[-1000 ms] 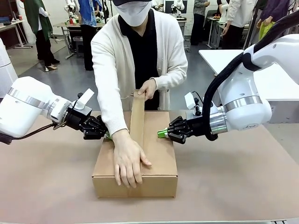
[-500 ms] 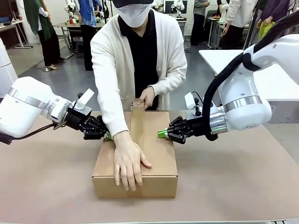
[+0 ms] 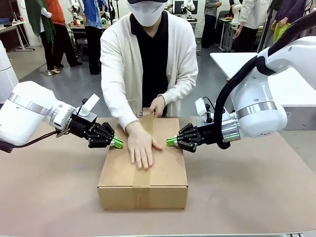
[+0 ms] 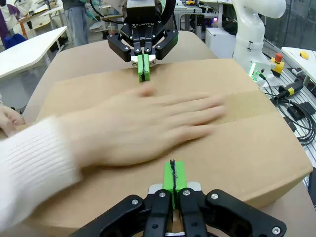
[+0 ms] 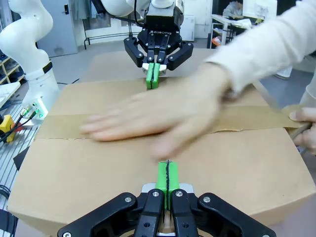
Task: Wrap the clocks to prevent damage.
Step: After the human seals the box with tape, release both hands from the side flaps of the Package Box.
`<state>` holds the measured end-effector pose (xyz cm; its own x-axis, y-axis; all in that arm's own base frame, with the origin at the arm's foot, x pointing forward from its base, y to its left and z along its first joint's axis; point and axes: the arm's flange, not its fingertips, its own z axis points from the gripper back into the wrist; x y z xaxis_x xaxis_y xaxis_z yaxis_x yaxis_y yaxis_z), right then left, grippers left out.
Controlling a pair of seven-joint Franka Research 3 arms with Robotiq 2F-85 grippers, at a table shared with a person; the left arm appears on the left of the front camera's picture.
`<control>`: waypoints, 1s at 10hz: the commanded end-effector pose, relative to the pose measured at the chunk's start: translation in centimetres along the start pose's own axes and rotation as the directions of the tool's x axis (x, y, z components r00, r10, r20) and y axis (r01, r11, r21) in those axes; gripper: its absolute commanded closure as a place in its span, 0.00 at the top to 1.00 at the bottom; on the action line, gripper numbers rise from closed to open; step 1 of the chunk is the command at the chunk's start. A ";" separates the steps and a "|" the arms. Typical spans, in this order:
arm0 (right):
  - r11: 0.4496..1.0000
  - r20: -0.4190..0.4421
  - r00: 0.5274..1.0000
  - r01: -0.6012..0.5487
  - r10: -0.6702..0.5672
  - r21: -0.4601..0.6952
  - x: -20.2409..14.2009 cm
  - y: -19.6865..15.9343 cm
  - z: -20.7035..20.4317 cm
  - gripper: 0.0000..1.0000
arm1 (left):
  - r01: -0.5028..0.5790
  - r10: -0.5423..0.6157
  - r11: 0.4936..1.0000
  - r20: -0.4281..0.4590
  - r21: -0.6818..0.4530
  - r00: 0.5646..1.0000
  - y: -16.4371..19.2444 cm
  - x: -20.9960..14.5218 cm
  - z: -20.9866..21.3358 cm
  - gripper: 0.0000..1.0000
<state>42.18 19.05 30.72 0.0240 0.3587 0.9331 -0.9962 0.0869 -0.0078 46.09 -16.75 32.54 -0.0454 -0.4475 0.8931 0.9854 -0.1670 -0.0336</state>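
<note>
Here, from the front, a closed cardboard box [image 3: 143,168] sits on the tabletop [image 3: 247,187], and everything else stands around that box. My left gripper [image 3: 117,143] presses on the box's left top edge, my right gripper [image 3: 171,141] on its right top edge, each with its green pads pressed together and pinching nothing. The person's one hand [image 3: 140,145] lies flat on the strip of brown tape [image 3: 142,177] that runs along the lid's middle seam and down the near face; the other hand [image 3: 157,106] is at the box's far edge.

Through my left wrist, my pads rest shut on the lid's near rim, the blurred hand sweeping across the tape beyond them.

Through my right wrist, the same: pads together on the lid.

I judge this is the sealing step; my part next is probably to hold the flaps down steady. The flaps hide the box's contents, so I cannot tell where the clocks are.
</note>
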 end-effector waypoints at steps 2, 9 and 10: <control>1.000 -0.010 1.000 0.008 -0.008 -0.002 -0.4 0.1 -0.3 0.01 | 0.011 -0.011 1.000 -0.010 0.005 1.000 0.0 -0.2 -0.2 0.00; 1.000 -0.010 1.000 0.008 -0.008 -0.002 -0.4 0.1 -0.3 0.01 | 0.011 -0.011 1.000 -0.010 0.005 1.000 0.0 -0.2 -0.2 0.00; 1.000 -0.010 1.000 0.008 -0.008 -0.002 -0.4 0.1 -0.3 0.01 | 0.011 -0.011 1.000 -0.010 0.005 1.000 0.0 -0.2 -0.2 0.00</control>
<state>42.18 19.06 30.73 0.0237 0.3583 0.9333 -0.9962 0.0864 -0.0078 46.08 -16.76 32.54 -0.0455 -0.4473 0.8932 0.9853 -0.1675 -0.0337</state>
